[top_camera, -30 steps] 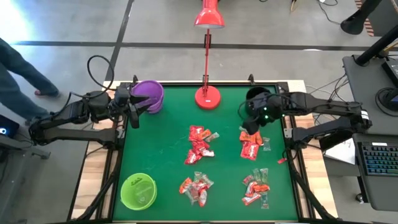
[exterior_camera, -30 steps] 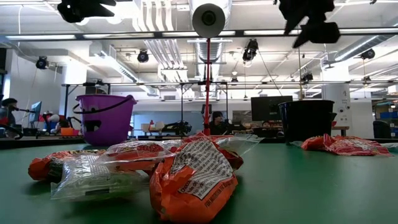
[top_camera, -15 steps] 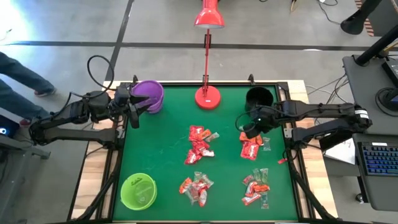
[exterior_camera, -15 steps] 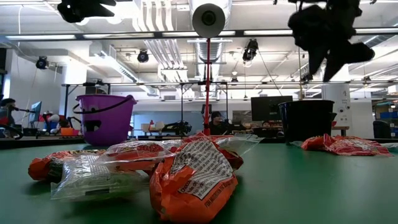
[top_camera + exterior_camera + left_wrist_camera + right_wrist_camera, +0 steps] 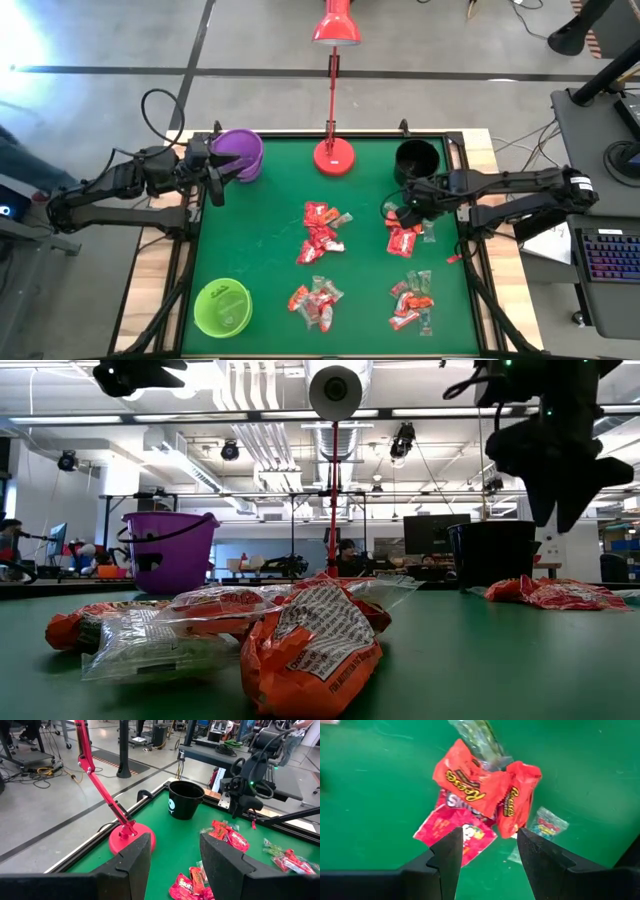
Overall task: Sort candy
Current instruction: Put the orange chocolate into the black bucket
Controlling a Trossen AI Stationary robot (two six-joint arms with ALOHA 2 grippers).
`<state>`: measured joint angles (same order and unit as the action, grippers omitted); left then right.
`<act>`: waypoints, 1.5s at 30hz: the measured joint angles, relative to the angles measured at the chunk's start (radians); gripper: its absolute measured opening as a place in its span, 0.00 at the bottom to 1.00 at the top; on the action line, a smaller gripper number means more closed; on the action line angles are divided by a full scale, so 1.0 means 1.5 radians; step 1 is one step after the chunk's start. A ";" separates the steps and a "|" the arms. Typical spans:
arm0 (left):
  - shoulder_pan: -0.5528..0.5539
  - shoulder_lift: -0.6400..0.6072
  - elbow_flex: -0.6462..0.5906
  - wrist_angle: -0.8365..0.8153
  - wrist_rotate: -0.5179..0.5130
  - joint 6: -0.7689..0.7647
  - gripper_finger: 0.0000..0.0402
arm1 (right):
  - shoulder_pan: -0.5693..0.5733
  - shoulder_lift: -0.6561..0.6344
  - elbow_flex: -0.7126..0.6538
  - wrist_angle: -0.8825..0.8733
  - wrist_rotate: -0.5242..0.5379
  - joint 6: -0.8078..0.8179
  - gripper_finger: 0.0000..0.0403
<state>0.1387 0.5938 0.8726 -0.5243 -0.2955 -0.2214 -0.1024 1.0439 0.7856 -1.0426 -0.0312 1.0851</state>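
Now lowered from beside the black bucket (image 5: 417, 158), open empty right gripper (image 5: 404, 212) over centre-right Reese's candy pile (image 5: 403, 238), poised to pick.

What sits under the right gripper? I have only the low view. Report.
Observer: The right gripper, open, hangs over a candy pile: orange Reese's packets lie atop a red Skittles packet.
Operator: Give me the left arm.
Observer: The left gripper is open and empty, beside the purple bucket.
Operator: Count the piles.
Observer: Four separate candy piles lie on the green table, and a green cup stands low on the left in the high view.
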 joint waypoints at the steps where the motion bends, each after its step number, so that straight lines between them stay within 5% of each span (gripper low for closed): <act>1: 0.000 0.000 0.000 0.000 0.000 0.000 0.38 | 0.000 0.000 -0.004 0.000 0.000 0.000 0.45; 45: 0.000 0.000 0.000 0.000 0.000 0.000 0.38 | -0.001 0.003 -0.202 0.193 0.041 0.045 0.39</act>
<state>0.1388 0.5938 0.8726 -0.5243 -0.2955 -0.2218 -0.1032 1.0489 0.4820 -0.7535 0.0296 1.1530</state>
